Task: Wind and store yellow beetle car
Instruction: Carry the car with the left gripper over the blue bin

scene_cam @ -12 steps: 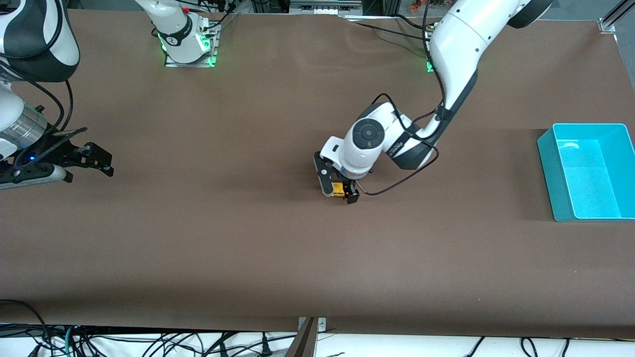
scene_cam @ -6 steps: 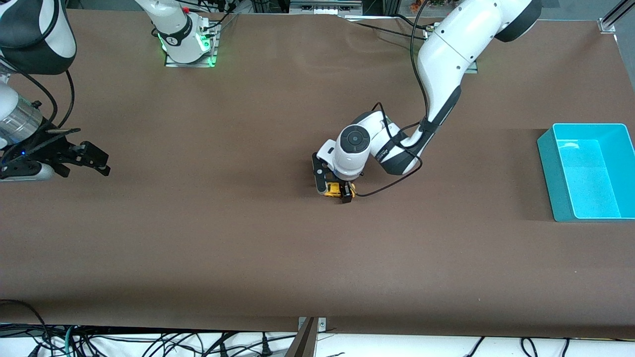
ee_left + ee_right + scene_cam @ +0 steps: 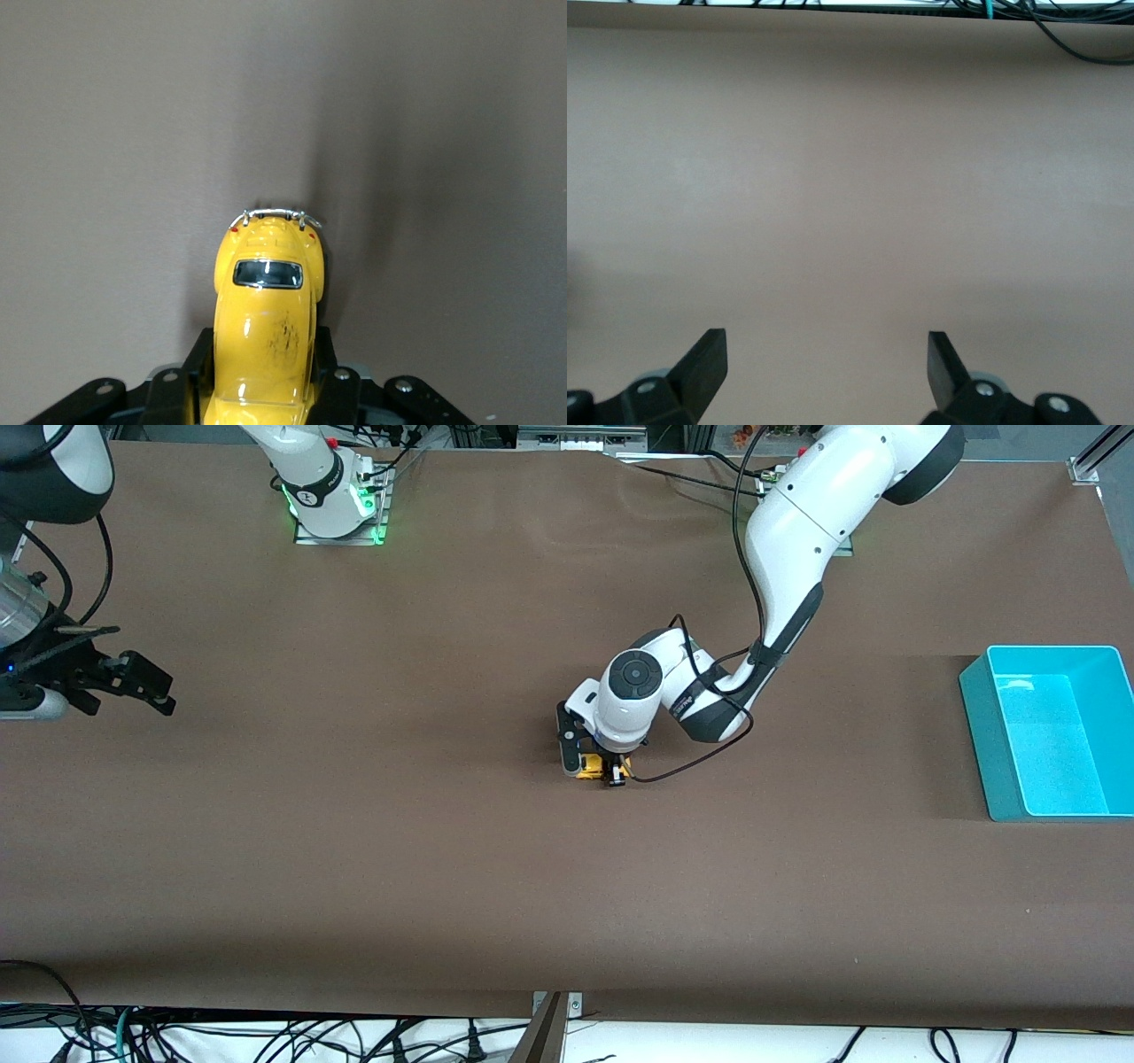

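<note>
The yellow beetle car [image 3: 592, 766] sits low at the middle of the brown table, between the fingers of my left gripper [image 3: 595, 769]. In the left wrist view the car [image 3: 266, 328] shows its roof, dark window and chrome bumper, and the black fingers [image 3: 197, 367] press its sides, so the gripper is shut on it. My right gripper [image 3: 146, 686] hangs open and empty over the right arm's end of the table; its wrist view shows two spread fingertips [image 3: 709, 354] over bare table.
A teal bin [image 3: 974, 691] stands at the left arm's end of the table. The right arm's base plate [image 3: 341, 531] is at the table's back edge. Cables hang past the front edge.
The left gripper has come down onto the car, low at the table. The right gripper has drawn back toward its own end of the table.
</note>
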